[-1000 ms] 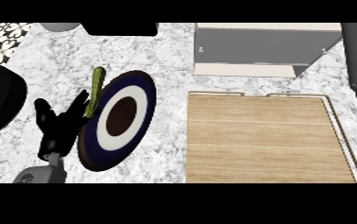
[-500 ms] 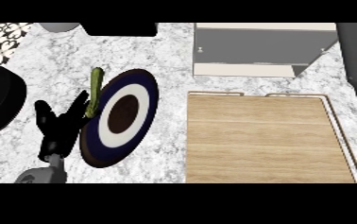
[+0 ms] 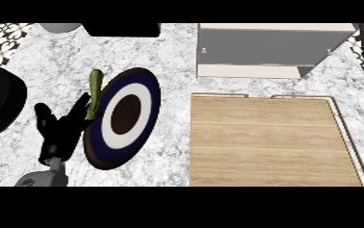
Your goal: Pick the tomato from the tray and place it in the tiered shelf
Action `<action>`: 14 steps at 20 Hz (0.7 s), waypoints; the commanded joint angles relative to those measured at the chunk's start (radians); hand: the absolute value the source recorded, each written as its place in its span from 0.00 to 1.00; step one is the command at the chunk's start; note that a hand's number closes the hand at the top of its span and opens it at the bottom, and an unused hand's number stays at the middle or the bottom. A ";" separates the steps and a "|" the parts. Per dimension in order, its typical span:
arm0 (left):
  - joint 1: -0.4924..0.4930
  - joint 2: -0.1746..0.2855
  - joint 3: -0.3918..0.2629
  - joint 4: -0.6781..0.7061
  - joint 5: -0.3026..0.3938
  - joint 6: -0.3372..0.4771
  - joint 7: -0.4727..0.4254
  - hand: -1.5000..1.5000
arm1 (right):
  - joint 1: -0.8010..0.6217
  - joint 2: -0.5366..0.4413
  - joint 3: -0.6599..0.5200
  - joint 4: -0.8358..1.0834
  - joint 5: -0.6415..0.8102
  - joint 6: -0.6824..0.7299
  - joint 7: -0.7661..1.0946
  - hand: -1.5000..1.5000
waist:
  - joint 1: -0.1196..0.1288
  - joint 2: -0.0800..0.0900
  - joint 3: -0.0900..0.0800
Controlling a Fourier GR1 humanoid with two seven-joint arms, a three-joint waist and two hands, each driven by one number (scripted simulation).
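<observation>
Left robot hand (image 3: 61, 134) unchanged beside plate (image 3: 144, 85)

- Counter (image 3: 171, 58): white marble with grey veins.
- Plate (image 3: 142, 85): dark blue outer band, white ring, dark brown centre.
- Vegetable (image 3: 95, 85): yellow-green, darker green along one side.
- Tray (image 3: 263, 145): pale tan wood grain with lighter streaks running across, and a cream rim.
- Shelf (image 3: 270, 49): grey inside, cream boards above and below.
- Left hand (image 3: 60, 131): black.
- Forearm (image 3: 39, 180): grey.
- Round object (image 3: 8, 99) at the left edge: black.
- Surface (image 3: 14, 30) at the top-left corner: black-and-white lattice pattern.
</observation>
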 commanded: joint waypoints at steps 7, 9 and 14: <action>0.014 -0.021 -0.023 0.000 -0.010 0.003 0.043 0.50 | -0.060 -0.005 -0.191 0.002 -0.201 -0.083 0.008 0.00 | 0.001 0.003 -0.005; -0.010 -0.003 -0.007 0.010 -0.013 0.006 0.058 0.50 | -0.065 -0.027 -0.212 0.009 -0.222 -0.097 0.025 0.00 | -0.003 0.002 -0.005; 0.010 0.013 0.015 -0.001 -0.004 -0.011 0.026 0.50 | -0.041 -0.111 -0.231 0.011 -0.185 -0.240 -0.002 0.00 | 0.002 0.004 -0.005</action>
